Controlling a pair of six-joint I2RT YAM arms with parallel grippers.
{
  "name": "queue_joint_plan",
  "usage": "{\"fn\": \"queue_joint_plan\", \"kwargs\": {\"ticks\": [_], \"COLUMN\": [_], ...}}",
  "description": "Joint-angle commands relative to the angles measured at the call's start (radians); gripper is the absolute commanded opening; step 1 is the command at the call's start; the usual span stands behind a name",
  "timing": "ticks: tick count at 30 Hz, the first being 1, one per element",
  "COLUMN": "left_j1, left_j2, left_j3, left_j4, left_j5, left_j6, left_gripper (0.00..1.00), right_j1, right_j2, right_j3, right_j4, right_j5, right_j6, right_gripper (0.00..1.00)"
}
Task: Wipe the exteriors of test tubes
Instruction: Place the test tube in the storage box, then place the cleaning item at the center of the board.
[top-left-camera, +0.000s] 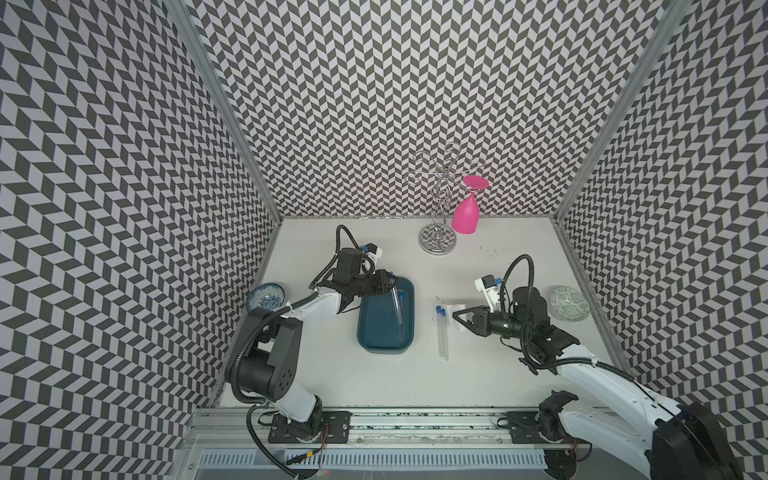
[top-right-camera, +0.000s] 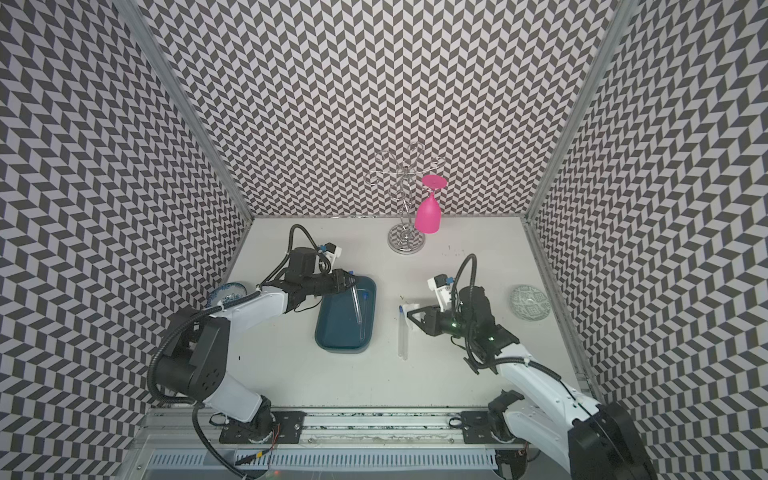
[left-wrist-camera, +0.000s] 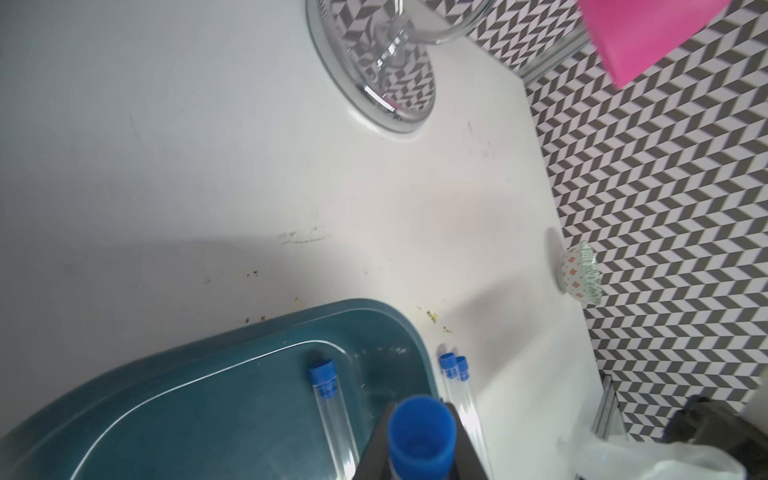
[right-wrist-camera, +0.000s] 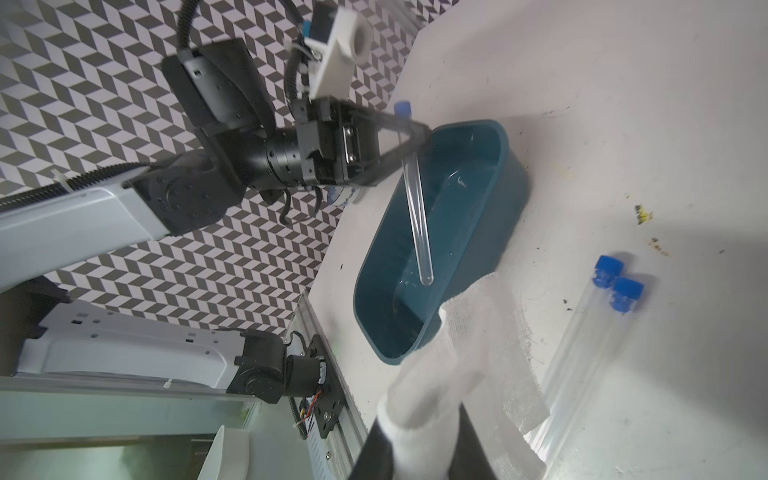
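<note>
**While Awaiting a Wipe**

In a top view the left tool (top-left-camera: 390, 284) pinches a test tube (top-left-camera: 397, 307) over the teal tray (top-left-camera: 376, 328), wall exposed for wiping. Left wrist: its blue cap (left-wrist-camera: 419, 436) clamped. Right wrist: right tool (right-wrist-camera: 419, 453) closed, seemingly, on white gauze (right-wrist-camera: 478, 332).

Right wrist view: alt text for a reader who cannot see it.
The left gripper holds a clear, blue-capped test tube near its cap, tilted down over a teal tray. In the foreground the right gripper clamps a white gauze cloth; two more capped tubes lie side by side on the table.
</note>
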Motion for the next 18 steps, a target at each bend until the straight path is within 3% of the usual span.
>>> {"fn": "queue_joint_plan", "kwargs": {"ticks": [1, 10, 18], "left_j1": [-0.025, -0.053, -0.055], "left_j2": [0.062, 0.199, 0.218], "left_j3": [0.028, 0.062, 0.036], "left_j4": [-0.06, -0.031, 0.029], "left_j5": [-0.051, -0.081, -0.09], "left_j6": [0.069, 0.067, 0.031], "left_gripper": [0.2, 0.23, 0.3], "right_j1": [-0.046, -0.109, -0.109], "right_j2": [-0.008, 0.153, 0.289], "right_j3": [0.018, 0.015, 0.057], "right_j4": [-0.027, 0.035, -0.004], "right_j5": [-0.036, 0.044, 0.174], "right_j6": [-0.057, -0.078, -0.107], "right_gripper": [0.19, 0.21, 0.22]}}
